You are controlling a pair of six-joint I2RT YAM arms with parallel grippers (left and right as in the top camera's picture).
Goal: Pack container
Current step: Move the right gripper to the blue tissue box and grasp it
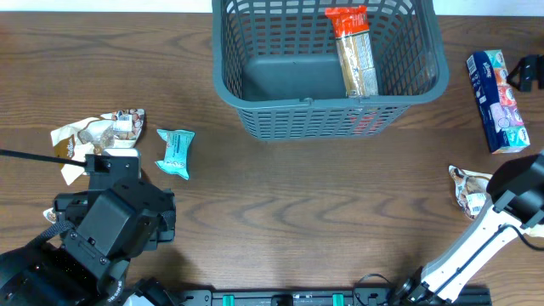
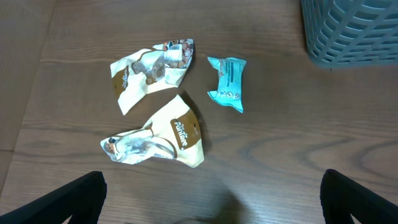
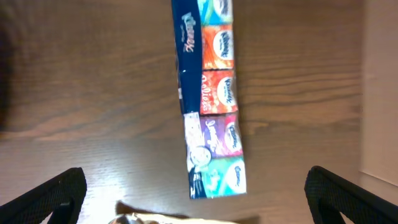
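Note:
The container [image 1: 327, 101], a dark grey slotted basket, stands at the table's far middle with an orange cracker packet [image 1: 354, 51] leaning inside it; its corner [image 2: 354, 31] shows in the left wrist view. Left of it lie a teal packet [image 1: 175, 153] and crumpled brown-and-white packets [image 1: 102, 132]. In the left wrist view my left gripper [image 2: 214, 190] hangs open high above the table, nothing between its fingers. My right gripper [image 3: 196, 190] is open over the near end of a colourful tissue pack [image 3: 210, 93], not gripping it.
The left arm [image 1: 110, 221] fills the near left corner. The right arm [image 1: 518, 183] reaches in from the near right beside another brown-and-white packet [image 1: 469, 189]. The tissue pack [image 1: 498, 100] lies near the table's right edge, with the right gripper above it.

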